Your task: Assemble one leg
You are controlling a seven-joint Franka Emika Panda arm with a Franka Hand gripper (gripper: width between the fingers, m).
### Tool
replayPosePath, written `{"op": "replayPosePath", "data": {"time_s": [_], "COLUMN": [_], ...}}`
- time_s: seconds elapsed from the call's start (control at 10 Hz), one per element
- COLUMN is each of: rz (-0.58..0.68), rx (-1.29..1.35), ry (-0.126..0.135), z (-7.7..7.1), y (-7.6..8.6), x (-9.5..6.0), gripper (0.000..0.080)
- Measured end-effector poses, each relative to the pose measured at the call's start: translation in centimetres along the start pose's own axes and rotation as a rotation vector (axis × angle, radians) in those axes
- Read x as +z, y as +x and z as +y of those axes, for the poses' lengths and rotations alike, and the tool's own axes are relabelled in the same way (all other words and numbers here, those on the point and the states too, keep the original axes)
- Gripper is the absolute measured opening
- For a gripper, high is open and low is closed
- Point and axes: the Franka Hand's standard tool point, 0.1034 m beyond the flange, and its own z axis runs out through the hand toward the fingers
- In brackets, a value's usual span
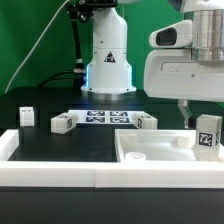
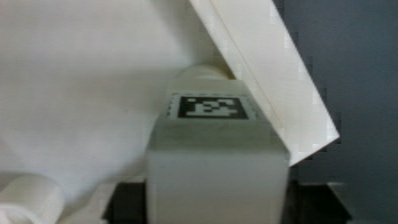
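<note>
Exterior view: the arm's white wrist housing fills the upper part of the exterior view's right. Below it the gripper (image 1: 207, 128) comes down over the large white panel (image 1: 150, 152), which lies at the near edge of the black table (image 1: 60, 145), toward the exterior view's right.

A leg (image 1: 208, 132), a small white block with a black-and-white tag on its face, sits between the fingers, upright, tag facing the camera. It stands right at the panel's near right corner; whether its lower end touches the panel I cannot tell.

Claw: fairly wide, closing on the leg. Wrist view agrees: the same leg (image 2: 215, 150) runs up the middle of the frame, tag visible near its rounded far end, with the dark fingertips (image 2: 128, 200) flanking its near end on either side. Beyond the leg lies white panel surface (image 2: 89, 90), and a raised panel edge (image 2: 267, 70) crosses diagonally, touching or just beside the leg's tip.

Elsewhere on the table, exterior view: the marker board (image 1: 100, 118) lies flat in the middle, in front of the arm's base (image 1: 108, 70). Three more white blocks stand loose: one at each end of the marker board (image 1: 64, 123) (image 1: 146, 121), and a third far off toward the exterior view's left (image 1: 27, 116). All are well apart from the gripper.
</note>
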Motion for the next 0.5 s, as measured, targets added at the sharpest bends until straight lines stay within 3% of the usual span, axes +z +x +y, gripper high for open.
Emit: {"op": "replayPosePath", "data": {"time_s": [0.1, 0.5], "rz": [0.001, -0.004], "rx": [0.000, 0.120], "ry": [-0.001, 0.006], "z": [0.08, 0.40], "y": [0.08, 0.25], "x": [-0.02, 0.05], "gripper": [0.0291, 0.0291]}}
